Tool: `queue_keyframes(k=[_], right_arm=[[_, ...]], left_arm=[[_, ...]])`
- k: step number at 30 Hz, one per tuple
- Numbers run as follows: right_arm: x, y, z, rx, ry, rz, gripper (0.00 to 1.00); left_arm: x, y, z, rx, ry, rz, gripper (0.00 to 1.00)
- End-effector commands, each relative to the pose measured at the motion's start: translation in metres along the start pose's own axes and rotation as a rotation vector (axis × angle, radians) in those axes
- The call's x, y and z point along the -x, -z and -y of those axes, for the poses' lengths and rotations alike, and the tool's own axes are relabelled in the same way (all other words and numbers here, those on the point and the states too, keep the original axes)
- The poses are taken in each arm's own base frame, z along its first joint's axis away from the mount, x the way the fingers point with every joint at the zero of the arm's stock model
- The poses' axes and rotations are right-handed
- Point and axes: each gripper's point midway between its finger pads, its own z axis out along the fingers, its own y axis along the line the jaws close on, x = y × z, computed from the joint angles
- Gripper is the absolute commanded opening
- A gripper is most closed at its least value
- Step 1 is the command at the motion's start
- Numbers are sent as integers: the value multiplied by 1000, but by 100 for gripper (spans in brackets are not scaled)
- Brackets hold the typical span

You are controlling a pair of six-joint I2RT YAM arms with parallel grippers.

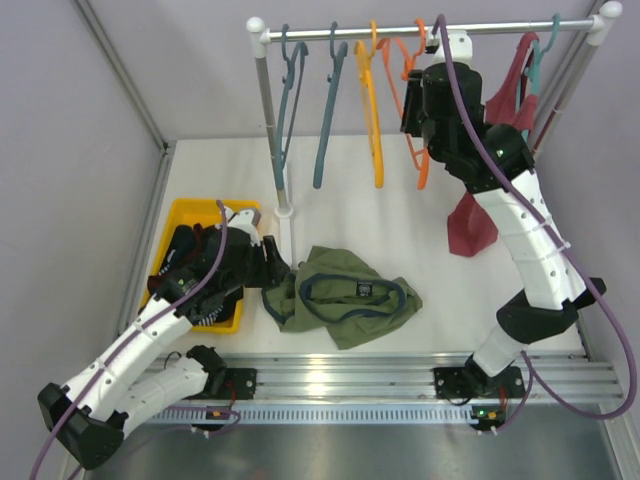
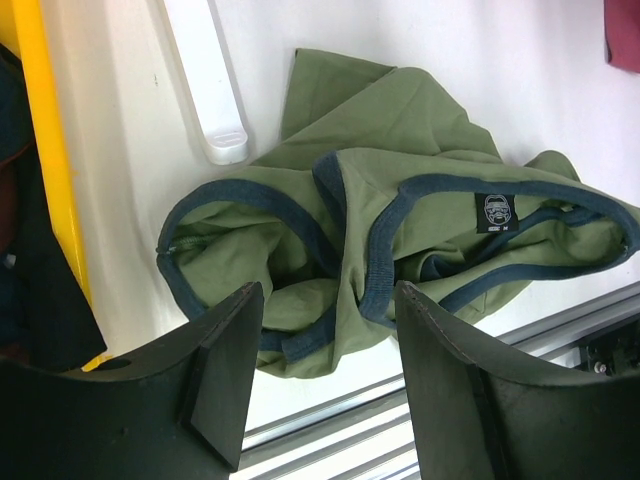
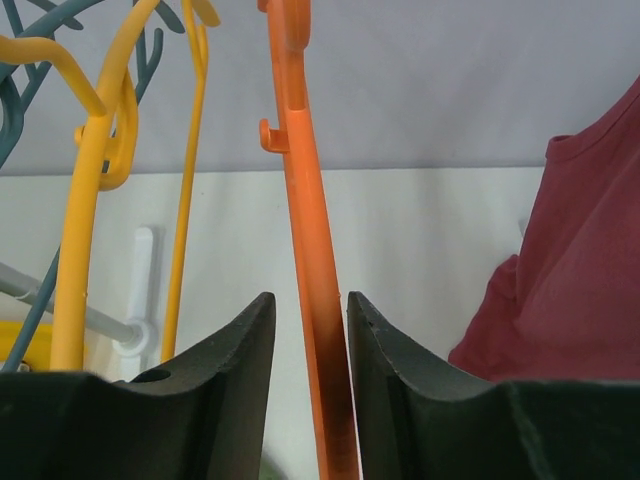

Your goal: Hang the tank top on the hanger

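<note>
Looks hardly begun, with the tank top (image 1: 345, 295) crumpled on the table (image 1: 400, 230) under the widely spread left gripper (image 2: 325, 310) and the hanger (image 3: 318, 250) hanging bare on the rail (image 1: 400, 30) inside the narrowed right gripper (image 3: 311, 305), true pinch impossible to tell.

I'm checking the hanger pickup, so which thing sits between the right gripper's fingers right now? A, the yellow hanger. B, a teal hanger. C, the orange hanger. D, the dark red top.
C: in the right wrist view the orange hanger runs straight down between the fingers of the right gripper, with a sliver of gap showing on its left side.
</note>
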Motion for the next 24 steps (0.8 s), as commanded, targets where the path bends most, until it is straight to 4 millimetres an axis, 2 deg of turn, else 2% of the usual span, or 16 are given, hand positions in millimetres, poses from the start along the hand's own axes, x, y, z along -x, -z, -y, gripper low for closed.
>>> queue_keyframes(k=[1,9,19,24], right_arm=[[5,3,6,18,8,4,35],[4,-4,6,61,-6,-9,29],[1,-12,6,105,-37,-29,28],[-3,-15,5,103,-34,-43,22]], left_arm=[[6,-2,5,-27,-6,31,61],[6,0,2,-14,-5,37,61],[5,2,0,-8,-4,41,61],[5,2,1,-10,-4,40,61]])
